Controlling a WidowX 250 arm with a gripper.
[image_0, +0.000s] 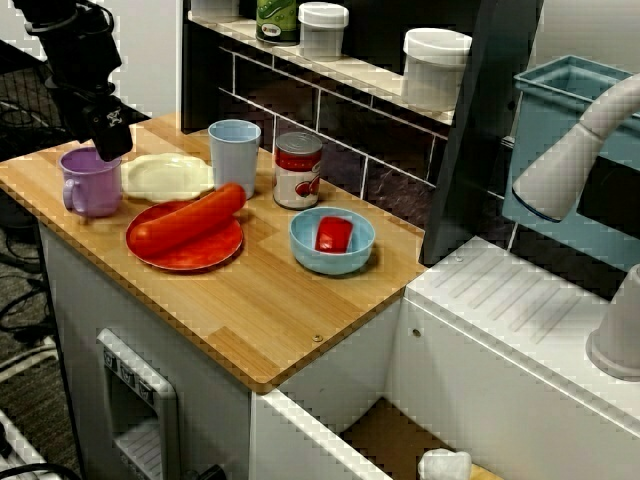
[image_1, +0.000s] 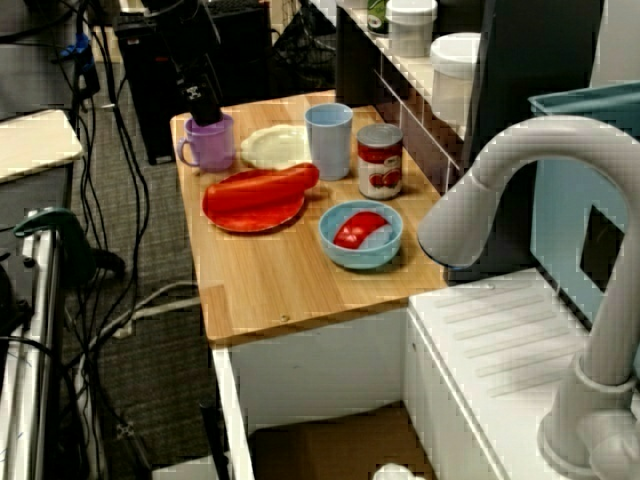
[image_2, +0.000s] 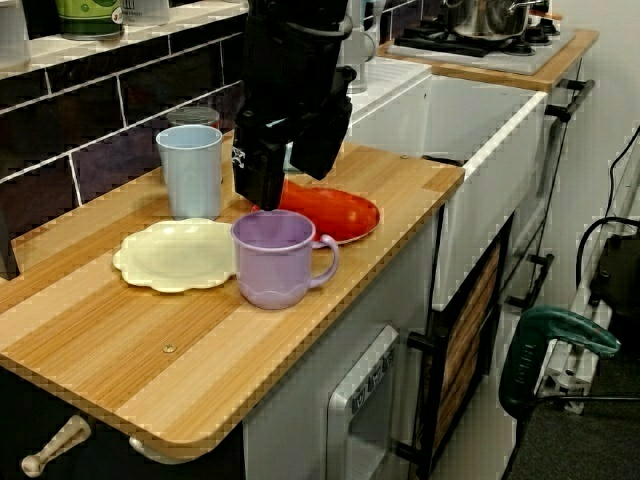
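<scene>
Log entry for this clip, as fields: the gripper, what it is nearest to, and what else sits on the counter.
Gripper: black gripper hangs right at the rim of the purple mug; the jaws are open; contact cannot be told.
Mug: upright on the wooden counter.
Beside the mug: cream plate, pale blue cup, red plate bearing a long red sausage.
Further along: tomato can; blue bowl holding a red piece.

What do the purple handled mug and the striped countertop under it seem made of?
The purple handled mug: probably plastic, matte, evenly coloured, thick rim. The striped countertop: wood or wood-look laminate, satin, showing pale and darker grain bands.
</scene>
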